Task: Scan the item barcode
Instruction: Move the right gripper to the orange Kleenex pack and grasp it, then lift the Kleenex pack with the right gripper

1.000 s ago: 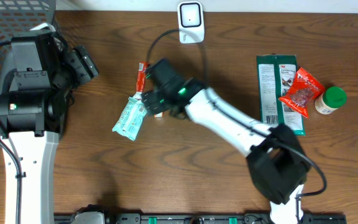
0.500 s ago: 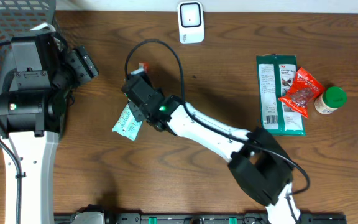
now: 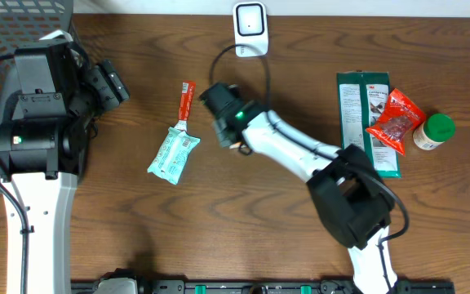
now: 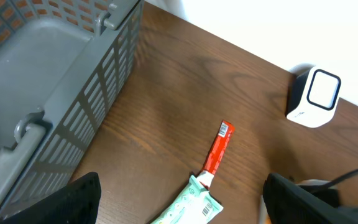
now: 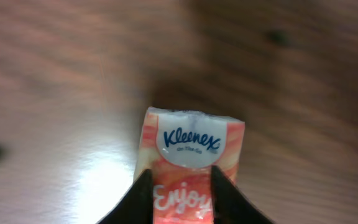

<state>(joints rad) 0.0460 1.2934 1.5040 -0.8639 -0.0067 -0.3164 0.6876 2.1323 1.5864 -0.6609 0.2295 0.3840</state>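
Observation:
My right gripper (image 5: 182, 200) is shut on a small peach-and-white Kleenex tissue pack (image 5: 191, 140), whose label end sticks out past the dark fingers (image 5: 143, 194). The pack hangs over the brown table; no barcode shows on the face I see. From overhead the right gripper (image 3: 228, 131) sits mid-table, below the white barcode scanner (image 3: 250, 28) at the back edge, and the pack is mostly hidden under it. The scanner (image 4: 316, 96) also appears in the left wrist view. My left gripper (image 4: 182, 208) is open and empty, parked at the left (image 3: 108, 82).
A red sachet stick (image 3: 186, 100) and a mint-green pouch (image 3: 174, 153) lie left of the right gripper. At the right are a green box (image 3: 359, 122), a red snack bag (image 3: 394, 121) and a green-lidded jar (image 3: 435, 131). A grey basket (image 3: 23, 16) stands in the back-left corner.
The right gripper swung left to the mint pouch, then came back right and toward the scanner, with its fingers now shut on the tissue pack. The left arm has not moved.

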